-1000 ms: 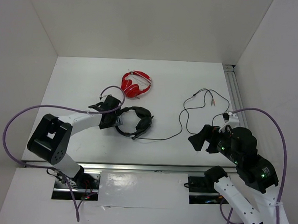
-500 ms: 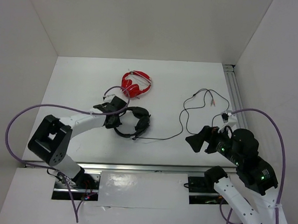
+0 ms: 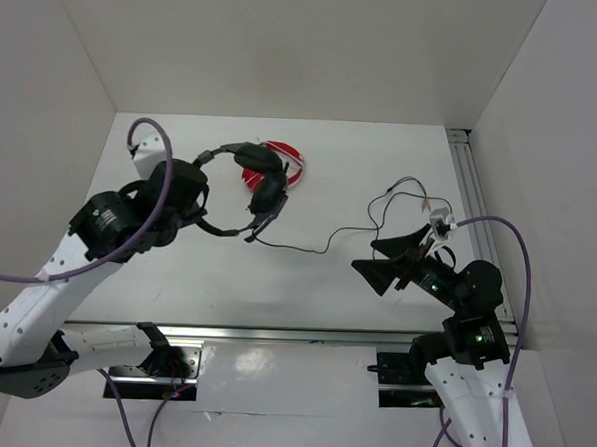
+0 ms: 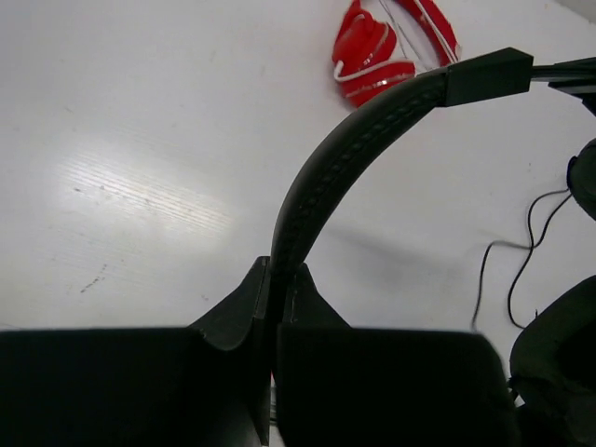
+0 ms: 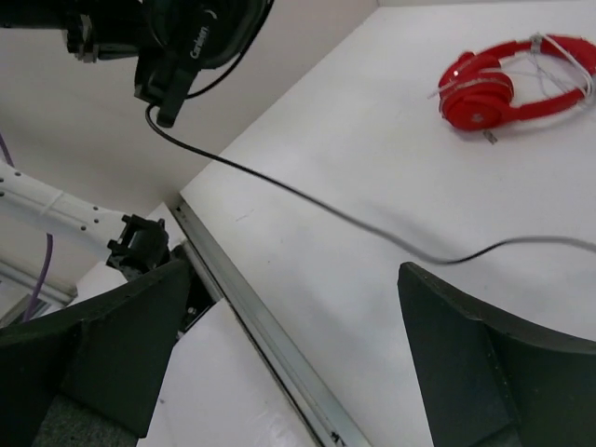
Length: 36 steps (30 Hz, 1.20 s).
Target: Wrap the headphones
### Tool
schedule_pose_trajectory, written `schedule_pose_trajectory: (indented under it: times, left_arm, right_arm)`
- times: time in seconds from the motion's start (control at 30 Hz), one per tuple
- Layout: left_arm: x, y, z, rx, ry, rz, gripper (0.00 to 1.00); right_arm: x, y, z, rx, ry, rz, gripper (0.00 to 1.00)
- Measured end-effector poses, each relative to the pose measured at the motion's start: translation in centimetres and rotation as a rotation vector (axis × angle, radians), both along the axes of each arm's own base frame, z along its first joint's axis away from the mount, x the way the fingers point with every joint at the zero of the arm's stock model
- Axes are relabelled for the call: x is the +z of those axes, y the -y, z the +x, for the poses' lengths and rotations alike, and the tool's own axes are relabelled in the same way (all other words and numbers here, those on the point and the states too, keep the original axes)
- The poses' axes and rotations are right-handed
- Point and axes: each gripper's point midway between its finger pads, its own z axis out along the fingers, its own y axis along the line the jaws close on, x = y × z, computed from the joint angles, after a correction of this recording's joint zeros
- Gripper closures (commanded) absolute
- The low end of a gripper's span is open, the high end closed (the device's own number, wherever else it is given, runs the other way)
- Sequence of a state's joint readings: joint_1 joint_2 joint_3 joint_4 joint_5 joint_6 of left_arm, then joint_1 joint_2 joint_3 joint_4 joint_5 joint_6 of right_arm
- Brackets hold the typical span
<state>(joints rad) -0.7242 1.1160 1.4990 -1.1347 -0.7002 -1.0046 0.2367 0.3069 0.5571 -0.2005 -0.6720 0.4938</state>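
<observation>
Headphones (image 3: 250, 186) hang above the table's (image 3: 175, 277) far-left area, headband pinched in the left gripper (image 4: 277, 312), cable (image 3: 297, 245) trailing toward the right gripper (image 3: 395, 261), spread wide nearby; judged the lifting step, with catching the cable for winding next.

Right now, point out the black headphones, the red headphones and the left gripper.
black headphones (image 4: 346, 149), left wrist view, on the padded headband.
red headphones (image 5: 477, 95), right wrist view, on an earcup.
left gripper (image 4: 277, 300), left wrist view, between the fingertips.
</observation>
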Motion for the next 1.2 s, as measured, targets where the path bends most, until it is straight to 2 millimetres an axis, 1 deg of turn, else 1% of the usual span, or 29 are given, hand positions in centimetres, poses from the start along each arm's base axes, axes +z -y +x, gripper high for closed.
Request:
schedule_pose_trajectory:
  times: [0.03, 0.1, 0.17, 0.23, 0.27, 0.33, 0.43, 0.47, 0.53, 0.57, 0.63, 0.67, 0.73, 0.8, 0.83, 0.9, 1.0, 1.1, 1.17, 1.2]
  left_arm:
    - [1.2, -0.7, -0.4, 0.013, 0.018, 0.002, 1.00]
    - [2.7, -2.0, -0.9, 0.037, 0.040, 0.022, 1.00]
    - [3.7, -3.0, -1.3, 0.057, 0.055, 0.048, 1.00]
    - [4.2, -3.8, -1.3, 0.081, 0.100, 0.074, 1.00]
    - [4.2, -4.1, -1.1, 0.088, 0.141, 0.077, 1.00]
    - [3.3, -4.5, -1.4, 0.071, 0.193, 0.065, 1.00]
    - [2.1, -4.6, -1.8, 0.028, 0.287, 0.022, 1.00]
    - [2.3, -4.5, -1.9, 0.014, 0.304, 0.014, 1.00]
    - [3.6, -3.5, -1.0, -0.010, 0.312, 0.007, 1.00]
    - [4.7, -2.3, -0.2, -0.025, 0.308, -0.001, 1.00]
    - [6.7, 0.8, 1.9, -0.073, 0.310, -0.046, 1.00]
    - [7.2, 2.2, 2.9, -0.096, 0.301, -0.060, 1.00]
    - [7.6, 5.0, 4.6, -0.150, 0.252, -0.074, 1.00]
    - [7.5, 6.6, 5.4, -0.187, 0.193, -0.072, 1.00]
    - [7.9, 7.1, 5.8, -0.199, 0.178, -0.078, 1.00]
    - [8.6, 7.4, 6.2, -0.201, 0.155, -0.100, 1.00]
    - [9.8, 6.7, 6.2, -0.196, 0.150, -0.136, 1.00]
    - [10.2, 5.7, 5.9, -0.182, 0.137, -0.171, 1.00]
    - [9.9, 5.4, 5.8, -0.181, 0.119, -0.177, 1.00]
    - [9.7, 5.3, 5.8, -0.183, 0.108, -0.181, 1.00]
  right_arm:
    - [0.3, -0.1, 0.3, 0.010, 0.021, 0.004, 0.00]
    - [1.3, -0.4, 0.6, 0.041, 0.063, 0.008, 0.00]
    - [2.2, -0.8, 0.7, 0.081, 0.097, 0.007, 0.00]
    - [3.1, -1.2, 0.9, 0.113, 0.123, 0.005, 0.00]
    - [3.5, -1.4, 1.0, 0.125, 0.133, 0.004, 0.00]
    - [3.9, -1.5, 1.1, 0.142, 0.152, 0.004, 0.00]
    - [4.3, -2.0, 0.6, 0.193, 0.171, 0.011, 0.00]
    - [4.4, -2.2, 0.4, 0.222, 0.177, 0.011, 0.00]
    - [4.0, -2.7, 0.4, 0.261, 0.169, 0.004, 0.00]
    - [3.6, -2.9, 0.5, 0.272, 0.160, -0.003, 0.00]
    - [2.9, -3.5, 0.7, 0.293, 0.141, -0.020, 0.00]
    - [2.6, -3.7, 1.0, 0.295, 0.138, -0.030, 0.00]
    - [2.3, -4.2, 1.9, 0.293, 0.129, -0.057, 0.00]
    - [2.3, -4.9, 3.5, 0.280, 0.126, -0.091, 0.01]
    - [2.3, -5.3, 4.4, 0.265, 0.133, -0.110, 0.01]
    - [1.5, -6.2, 6.1, 0.237, 0.128, -0.152, 0.01]
    - [-0.3, -7.2, 7.3, 0.208, 0.116, -0.208, 0.01]
    - [-1.1, -8.2, 7.9, 0.205, 0.127, -0.232, 0.04]
    - [-1.4, -9.1, 8.0, 0.215, 0.136, -0.234, 0.06]
    - [-1.7, -9.7, 7.9, 0.223, 0.141, -0.234, 0.08]
